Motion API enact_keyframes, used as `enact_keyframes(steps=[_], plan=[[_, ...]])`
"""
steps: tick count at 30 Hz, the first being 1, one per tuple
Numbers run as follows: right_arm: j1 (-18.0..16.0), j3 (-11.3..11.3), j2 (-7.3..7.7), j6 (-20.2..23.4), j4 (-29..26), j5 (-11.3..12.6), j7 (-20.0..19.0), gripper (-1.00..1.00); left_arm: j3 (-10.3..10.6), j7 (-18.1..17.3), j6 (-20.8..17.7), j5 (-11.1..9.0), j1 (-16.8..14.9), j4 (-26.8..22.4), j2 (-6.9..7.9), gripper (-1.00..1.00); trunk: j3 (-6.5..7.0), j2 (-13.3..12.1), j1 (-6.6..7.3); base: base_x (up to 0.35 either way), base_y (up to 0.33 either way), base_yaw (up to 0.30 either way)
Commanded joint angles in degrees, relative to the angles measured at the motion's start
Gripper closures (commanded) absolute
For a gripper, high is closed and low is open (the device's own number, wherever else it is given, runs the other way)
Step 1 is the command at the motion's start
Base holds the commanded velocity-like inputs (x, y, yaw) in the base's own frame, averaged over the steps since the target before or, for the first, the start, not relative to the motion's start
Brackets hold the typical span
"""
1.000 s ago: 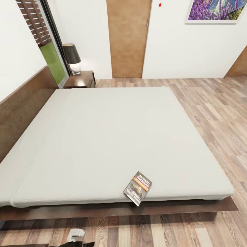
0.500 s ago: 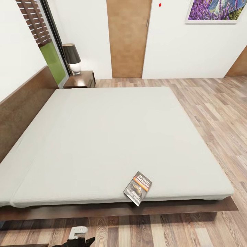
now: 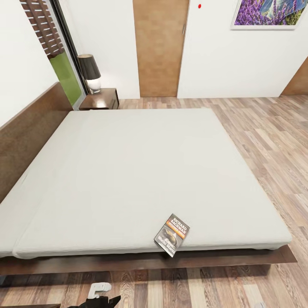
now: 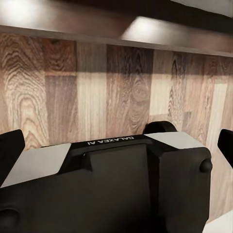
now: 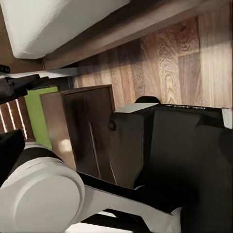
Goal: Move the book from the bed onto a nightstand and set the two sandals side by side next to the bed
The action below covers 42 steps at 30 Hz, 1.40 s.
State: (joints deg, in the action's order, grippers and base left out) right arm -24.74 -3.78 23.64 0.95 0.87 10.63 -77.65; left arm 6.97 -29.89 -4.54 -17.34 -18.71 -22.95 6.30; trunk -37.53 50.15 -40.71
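Showing at the bottom edge of the head view, a white-and-black part of the left arm (image 3: 99,293) is being held low over the wood-plank floor (image 3: 205,286), just in front of the bed's dark frame (image 3: 145,261). Whether either gripper is spread or closed cannot be told: in the left wrist view the left gripper (image 4: 116,141) is being seen mostly as black housing, with dark finger edges at the picture's sides, and nothing is being held between them.

The book (image 3: 172,235) is lying flat on the mattress (image 3: 141,171) at its near edge, one corner hanging slightly over the frame. Its long axis is being kept on a diagonal, the lettered top end pointing up and to the right toward the far wall, the lower end toward the robot. The nightstand (image 3: 100,99), with a lamp (image 3: 90,72) on it, is standing well apart at the far side of the bed.

A slip is judged the main risk: thin and flat against a soft surface, the book is likely to be pushed off the edge rather than lifted if it is being approached clumsily.
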Motion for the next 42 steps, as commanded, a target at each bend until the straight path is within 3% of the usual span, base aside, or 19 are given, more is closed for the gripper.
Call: enact_keyframes(steps=[1, 8, 11, 12, 14, 16, 17, 19, 23, 27, 30, 42], plan=[[0.0, -0.3, 0.01, 0.0, 0.1, -0.1, 0.2, -1.00, 0.2, -0.1, -0.5, -0.6, 0.0, -0.1, 0.05, -1.00, -0.04, 0.0, -0.01, 0.000, 0.000, 0.000], [0.0, -0.4, -0.08, -0.9, 0.0, 0.4, 2.5, -1.00, 0.2, -0.1, -0.5, -0.6, 0.0, 0.0, 0.03, -1.00, -0.04, 0.0, -0.01, 0.000, 0.000, 0.000], [0.0, -0.4, -0.08, -0.9, -0.1, 1.9, 2.5, -1.00, 0.2, -0.1, -0.5, -0.6, 0.0, 0.0, 0.03, -1.00, -0.04, 0.0, -0.01, 0.000, 0.000, 0.000], [0.0, -0.5, -0.09, -0.9, -0.1, 3.4, 2.5, -1.00, 0.3, -0.1, -0.5, -0.6, 0.0, 0.0, 0.03, -1.00, -0.04, 0.0, -0.01, 0.000, 0.000, 0.000], [-0.1, -0.8, -0.09, -0.5, -0.2, 10.0, 2.5, -1.00, 0.3, -0.1, -0.5, -0.6, 0.0, 0.0, 0.03, -1.00, -0.04, 0.0, -0.01, 0.000, 0.000, 0.000], [-0.1, -0.9, -0.09, -0.4, -0.3, 12.8, 2.5, -1.00, 0.3, -0.1, -0.5, -0.6, 0.0, 0.0, 0.03, -1.00, -0.04, 0.0, -0.01, 0.000, 0.000, 0.000], [-0.2, -1.0, -0.06, 0.2, -2.0, 17.8, 2.4, -1.00, 0.3, -0.1, -0.5, -0.6, 0.0, 0.0, 0.02, -1.00, -0.04, 0.0, -0.01, 0.000, 0.000, 0.000], [-0.2, -1.0, -0.03, 2.4, -5.0, 20.8, 2.4, -1.00, 0.3, -0.1, -0.5, -0.6, 0.0, 0.0, 0.02, -1.00, -0.04, 0.0, -0.01, 0.000, 0.000, 0.000], [-0.2, -1.1, -0.05, 8.8, -9.4, 24.3, 2.4, -1.00, 0.2, -0.1, -0.5, -0.6, 0.0, 0.0, 0.02, -1.00, -0.04, 0.0, -0.01, 0.000, 0.000, 0.000], [-0.2, -1.1, -0.08, 15.5, -12.8, 26.6, 2.4, -1.00, 0.2, -0.1, -0.5, -0.6, 0.0, -0.1, 0.02, -1.00, -0.04, 0.0, -0.01, 0.000, 0.000, 0.000], [-0.2, -1.1, -0.08, 17.3, -13.7, 27.3, 2.3, -1.00, 0.2, -0.1, -0.5, -0.6, 0.0, -0.1, 0.02, -1.00, -0.04, 0.0, -0.01, 0.000, 0.000, 0.000], [-0.2, -0.9, -0.18, 19.5, -14.4, 27.8, -0.1, -1.00, 0.2, -0.1, -0.5, -0.7, 0.0, -0.1, 0.02, -1.00, -0.04, 0.0, -0.01, 0.000, 0.000, 0.000]])
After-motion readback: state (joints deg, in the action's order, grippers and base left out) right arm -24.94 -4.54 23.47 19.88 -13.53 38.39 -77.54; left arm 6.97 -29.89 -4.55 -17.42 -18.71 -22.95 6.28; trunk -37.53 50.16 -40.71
